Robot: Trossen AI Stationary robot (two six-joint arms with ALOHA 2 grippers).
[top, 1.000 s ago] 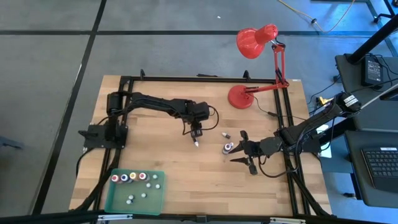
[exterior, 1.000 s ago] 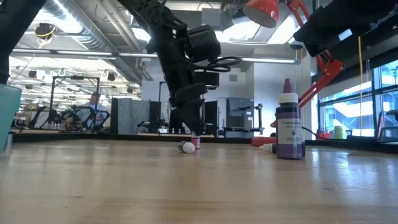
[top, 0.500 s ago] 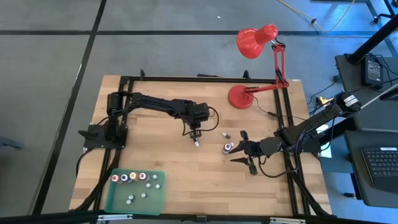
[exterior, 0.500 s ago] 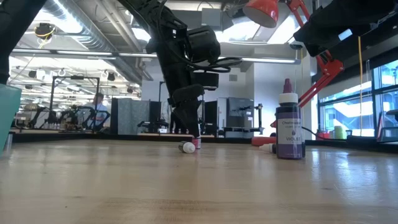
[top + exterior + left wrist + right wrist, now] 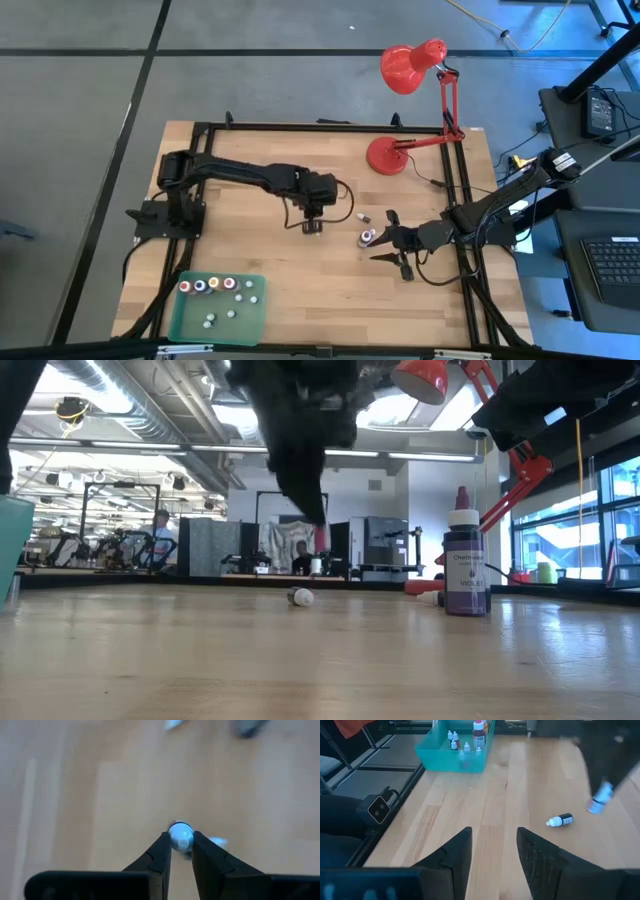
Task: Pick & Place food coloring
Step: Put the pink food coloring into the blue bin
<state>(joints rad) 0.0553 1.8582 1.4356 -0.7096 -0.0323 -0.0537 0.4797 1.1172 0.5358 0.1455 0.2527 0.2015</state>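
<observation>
My left gripper [image 5: 312,226] hangs over the table's middle, shut on a tiny food coloring bottle [image 5: 180,836] with a white tip; in the low view the bottle [image 5: 321,542] looks reddish and is off the wood. A dark bottle with a white tip [image 5: 560,820] lies on its side on the table [image 5: 362,215]. A violet bottle [image 5: 465,570] stands upright just beside my right gripper [image 5: 385,246], which is open and well above the table. Several more bottles stand in the green tray [image 5: 205,318]. My left gripper pinches the tiny bottle between its two fingertips [image 5: 162,851], coming from above and pointing down. The bottle's white round end [image 5: 180,836] shows between them. The bottle is lifted clear of the table [image 5: 321,542].
A red desk lamp [image 5: 385,155] stands at the far right of the table. A black frame [image 5: 462,200] runs around the table's edges. Bare wood [image 5: 290,280] lies between the tray and the grippers. People and lab gear show in the room beyond.
My left gripper has risen from the table, closing further, and lifted the tiny bottle clear of the wood where it touched a second ago. The lying bottle and the violet bottle have kept their places.
</observation>
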